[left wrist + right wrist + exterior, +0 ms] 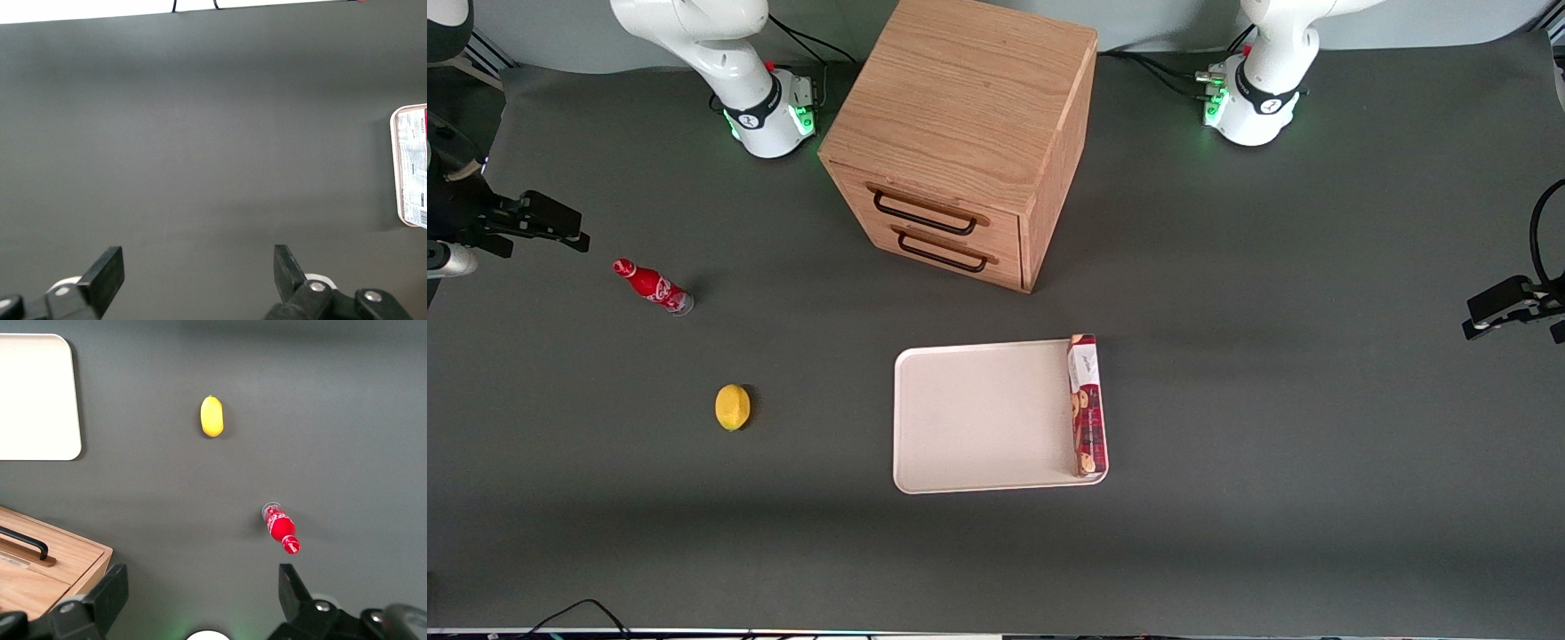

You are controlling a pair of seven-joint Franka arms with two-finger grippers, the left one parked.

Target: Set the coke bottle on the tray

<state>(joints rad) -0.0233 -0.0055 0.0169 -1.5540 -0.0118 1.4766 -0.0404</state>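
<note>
Small red coke bottle w/ red cap & clear base (652,287) (280,529) stands upright on the dark grey table mat (1316,400), toward working arm's end, well apart from the flat cream-white rectangular tray (978,418) (33,397). Yellow lemon (733,407) (212,416) lies nearer the front camera than the bottle. Long red cookie box (1086,404) rests on tray's edge. Black two-finger gripper (200,597) hovers above the mat near bottle, jaws spread wide, holding nothing. Wooden two-drawer cabinet (960,142) sits betw. arm bases.

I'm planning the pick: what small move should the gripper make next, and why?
Probably lower the gripper toward the coke bottle. Its fingers are open and empty, high above the table, while the bottle stands on the mat beside the lemon, well apart from the tray.
</note>
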